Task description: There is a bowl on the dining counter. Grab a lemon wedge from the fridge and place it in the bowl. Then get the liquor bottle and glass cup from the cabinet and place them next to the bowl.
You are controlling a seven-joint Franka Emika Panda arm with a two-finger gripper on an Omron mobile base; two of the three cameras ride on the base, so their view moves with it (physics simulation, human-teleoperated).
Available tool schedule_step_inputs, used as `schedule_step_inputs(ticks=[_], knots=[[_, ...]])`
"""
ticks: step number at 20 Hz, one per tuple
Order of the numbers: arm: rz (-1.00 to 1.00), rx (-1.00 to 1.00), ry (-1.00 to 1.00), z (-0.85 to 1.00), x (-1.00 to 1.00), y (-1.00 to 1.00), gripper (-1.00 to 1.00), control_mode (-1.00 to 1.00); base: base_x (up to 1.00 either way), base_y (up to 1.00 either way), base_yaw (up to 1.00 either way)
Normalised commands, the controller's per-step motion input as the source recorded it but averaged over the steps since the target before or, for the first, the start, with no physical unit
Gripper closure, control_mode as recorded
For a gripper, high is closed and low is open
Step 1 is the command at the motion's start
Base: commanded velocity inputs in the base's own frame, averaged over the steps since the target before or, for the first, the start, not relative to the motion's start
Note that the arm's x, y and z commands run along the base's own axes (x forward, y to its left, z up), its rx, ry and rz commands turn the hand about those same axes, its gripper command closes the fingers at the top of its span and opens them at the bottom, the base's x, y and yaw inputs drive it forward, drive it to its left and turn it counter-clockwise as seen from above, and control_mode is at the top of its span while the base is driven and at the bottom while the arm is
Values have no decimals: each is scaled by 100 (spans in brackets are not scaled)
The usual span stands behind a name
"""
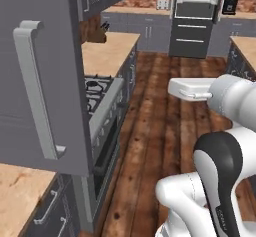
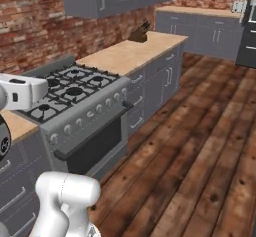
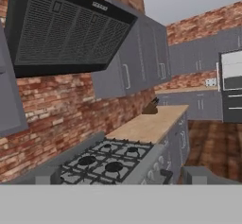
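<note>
Gripper (image 3: 118,178) jaws wide apart, holding nothing, aimed along the stove (image 3: 106,161) and counter (image 3: 151,124). Fridge in view, but no bowl or lemon wedge visible from here, so can't tell which way to go. Cabinet door (image 1: 42,76) hangs open just left of the arm.

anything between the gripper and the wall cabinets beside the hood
Nothing visible hangs in the air between the open gripper and the wall cabinets. The stove and wooden counter stand below them, and the cabinet doors are shut.
</note>
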Motion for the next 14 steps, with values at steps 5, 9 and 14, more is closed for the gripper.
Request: schedule_step_inputs(ticks=[5,9,14], knots=[[0,0,0,0,0,0,-100,100,60,5,3],[0,0,0,0,0,0,-100,100,74,0,26],[0,0,0,0,0,0,-100,100,50,11,56]])
